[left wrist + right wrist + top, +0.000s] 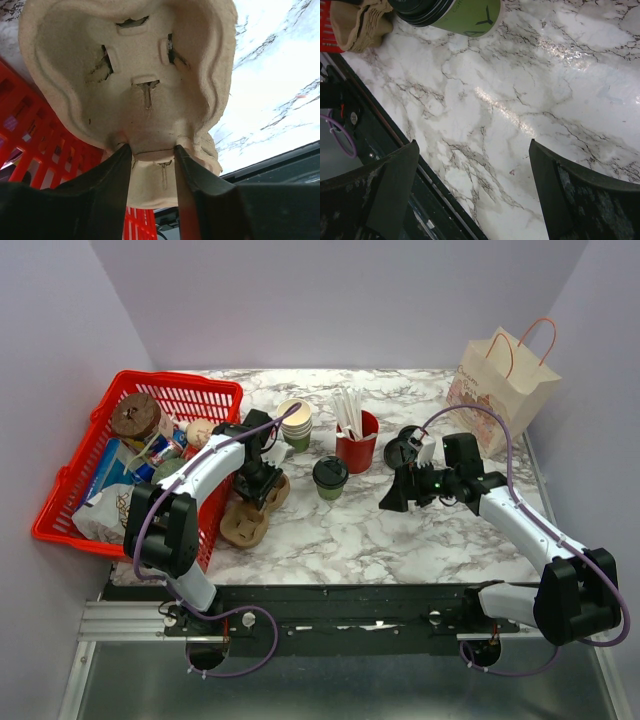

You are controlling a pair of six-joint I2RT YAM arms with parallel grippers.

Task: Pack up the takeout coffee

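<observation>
Left hand (152,150) clamps pulp carrier (130,75) — right hand (474,145) spread wide near takeout coffee (330,477)

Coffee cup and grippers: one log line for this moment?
left gripper: shut on carrier | right gripper: open, empty | coffee cup: lidded, upright, ungripped

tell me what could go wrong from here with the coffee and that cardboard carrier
1. The left gripper pinches only a thin ridge of the pulp carrier. The soft pulp could tear, or the carrier could tilt if lifted.
2. The right gripper is open and apart from the takeout coffee. The red cup of straws stands close beside the coffee, so a wide approach might knock it over.
</observation>
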